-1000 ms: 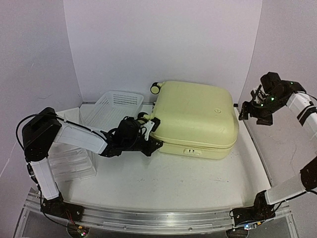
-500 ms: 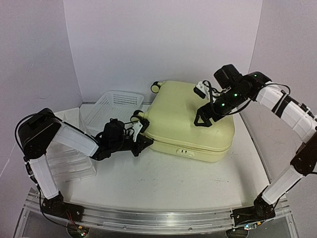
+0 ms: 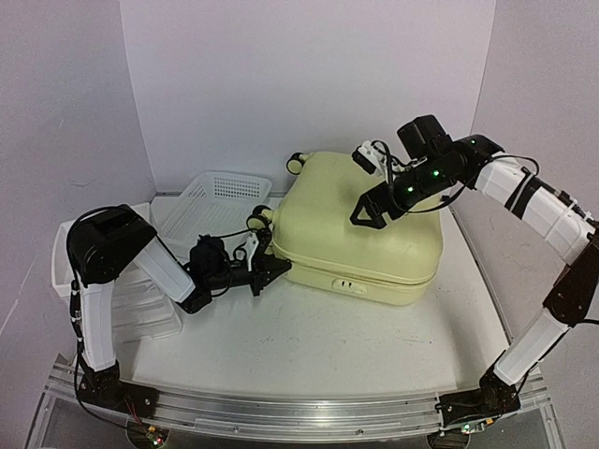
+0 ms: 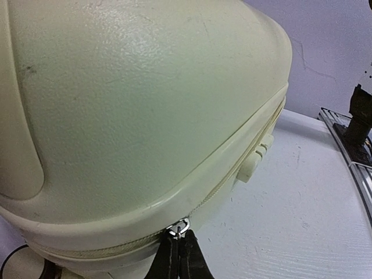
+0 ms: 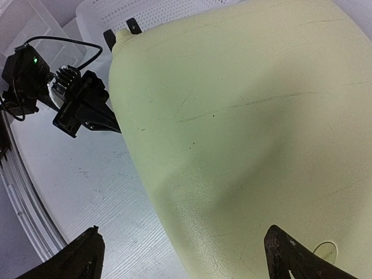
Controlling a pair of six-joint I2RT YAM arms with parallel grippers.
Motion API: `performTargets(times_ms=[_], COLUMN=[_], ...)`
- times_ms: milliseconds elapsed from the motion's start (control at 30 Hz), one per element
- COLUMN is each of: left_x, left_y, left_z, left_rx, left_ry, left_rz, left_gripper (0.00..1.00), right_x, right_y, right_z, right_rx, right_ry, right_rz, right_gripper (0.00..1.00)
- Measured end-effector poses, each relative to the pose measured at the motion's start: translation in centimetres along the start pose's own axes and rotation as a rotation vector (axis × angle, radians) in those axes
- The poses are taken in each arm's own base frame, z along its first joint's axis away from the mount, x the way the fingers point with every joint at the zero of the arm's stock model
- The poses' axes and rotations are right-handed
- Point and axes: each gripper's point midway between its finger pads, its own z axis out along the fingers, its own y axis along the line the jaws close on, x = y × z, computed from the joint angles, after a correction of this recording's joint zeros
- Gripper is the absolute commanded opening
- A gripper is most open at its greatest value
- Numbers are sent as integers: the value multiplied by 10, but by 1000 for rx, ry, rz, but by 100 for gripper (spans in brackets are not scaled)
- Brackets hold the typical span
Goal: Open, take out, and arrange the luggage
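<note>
The pale yellow luggage point(image 3: 360, 229) lies flat and closed at the back middle of the table, with its wheels point(image 3: 296, 164) at the left end. My left gripper point(image 3: 270, 271) is at its near-left corner, shut on the silver zipper pull point(image 4: 180, 226) on the seam, as the left wrist view point(image 4: 177, 241) shows. My right gripper point(image 3: 370, 210) hovers open over the lid's left half. In the right wrist view point(image 5: 183, 232) its fingers point(image 5: 87, 256) are spread wide above the shell with nothing between them. The lining is hidden.
A white mesh basket point(image 3: 220, 198) stands behind and left of the luggage. A clear drawer organizer point(image 3: 140, 304) sits at the far left beside my left arm. Walls close in the table at the back and on both sides.
My right arm has swung from the right wall to over the luggage lid, its gripper open. My left gripper has shifted a little left at the corner seam, and its arm has folded in.
</note>
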Motion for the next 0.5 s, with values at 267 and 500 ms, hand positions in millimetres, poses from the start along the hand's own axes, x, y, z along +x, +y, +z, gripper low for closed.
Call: performTargets(times_ms=[267,500], left_x=[1,0], left_y=[20,50], left_z=[-13,-31], left_rx=[-162,-375], left_ry=[-21,37], left_rz=[7,7], left_gripper=[0,0], right_x=[0,9], right_y=[0,-1], right_z=[3,13], right_rx=[-6,-11], right_ry=[-4,26], right_rz=[-5,2], right_gripper=[95,95])
